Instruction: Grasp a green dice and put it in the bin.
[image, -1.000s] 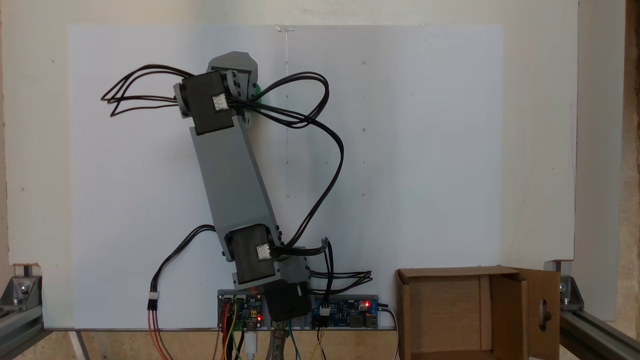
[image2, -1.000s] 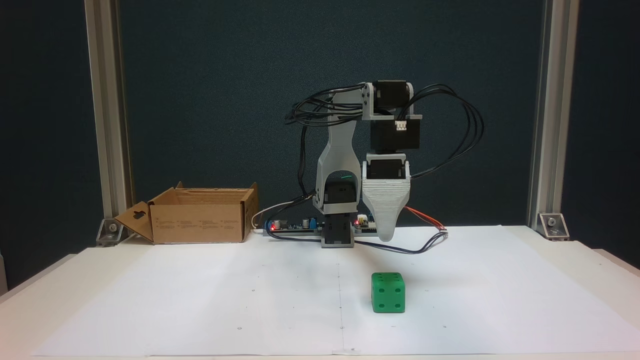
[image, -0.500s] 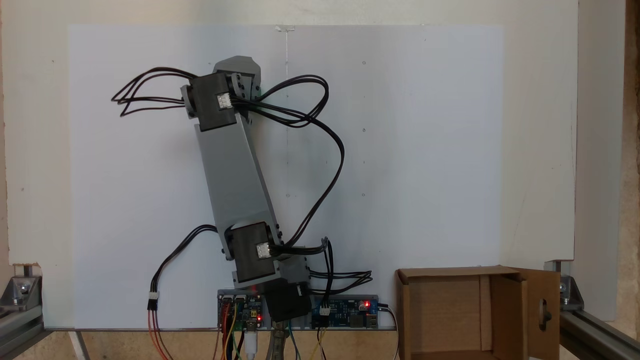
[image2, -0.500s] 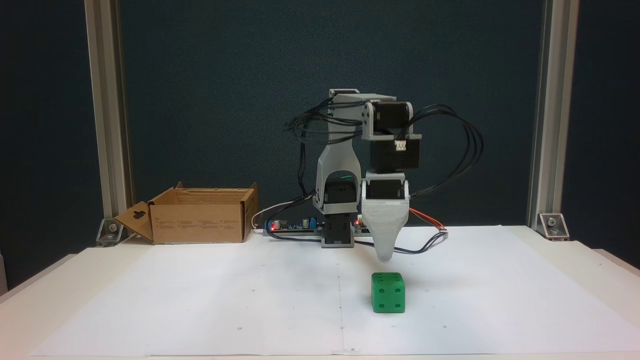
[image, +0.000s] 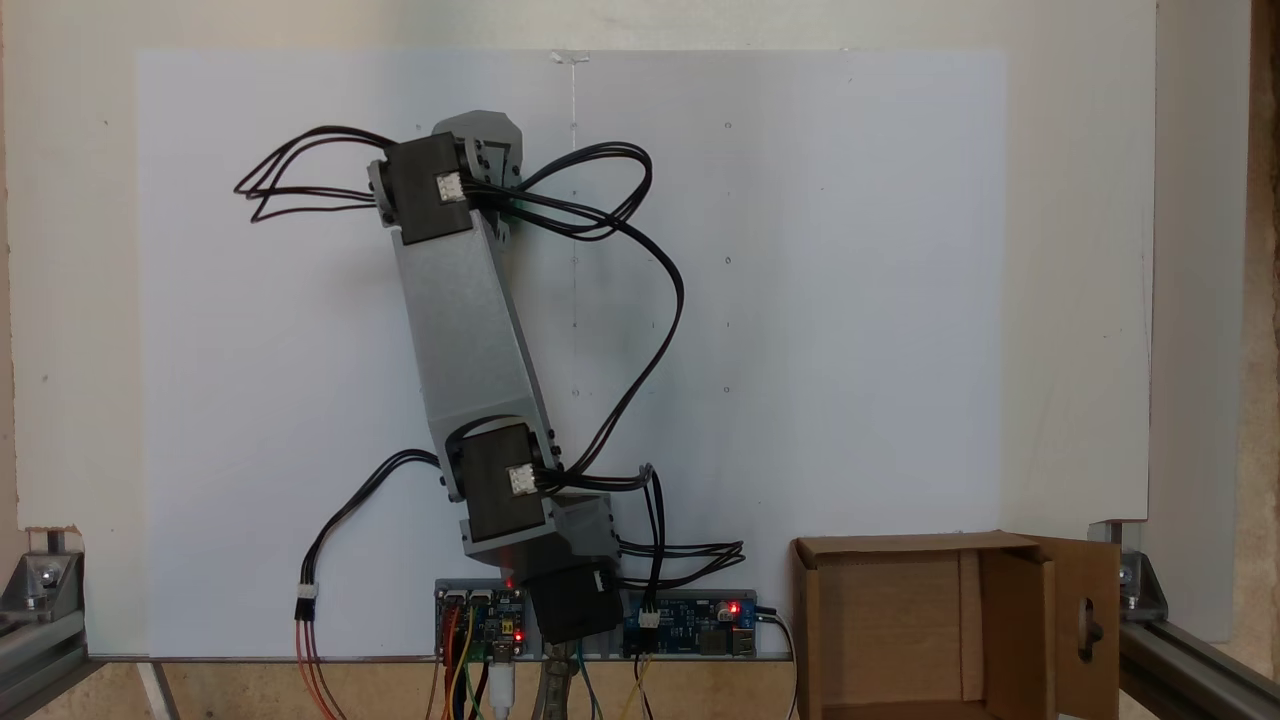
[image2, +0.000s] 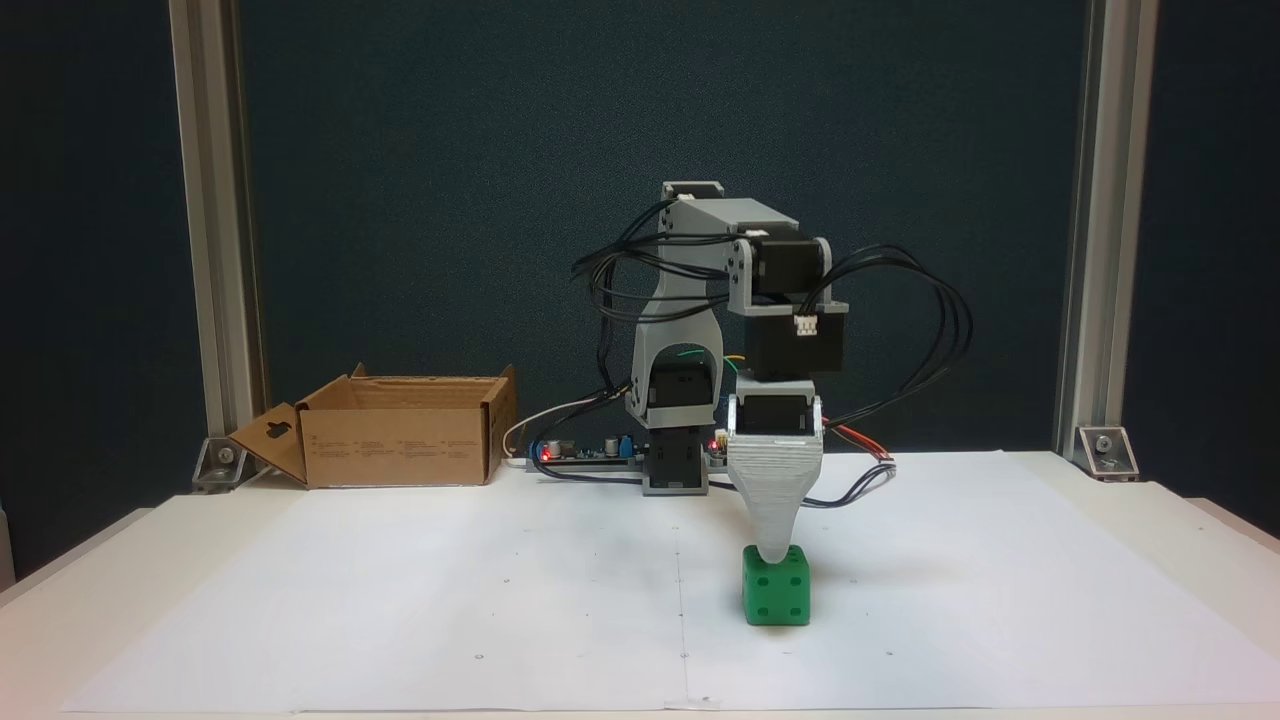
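Observation:
The green dice sits on the white paper, right of centre and toward the front in a fixed view. My gripper hangs straight down over it as a grey wedge. Its tip overlaps the top edge of the dice. Only one jaw shows, with the other behind it, so its opening is hidden. Seen from above in a fixed view, the arm reaches out over the sheet toward the upper left. The bin, an open brown cardboard box, stands beside the arm's base, its keyhole flap folded outward.
Circuit boards with red lights lie at the arm's base. Loops of black cable hang off the wrist. Aluminium posts stand at the back corners. White paper covers the table.
The gripper has come down from well above the table until its tip meets the top of the dice. The dice and the bin have not moved.

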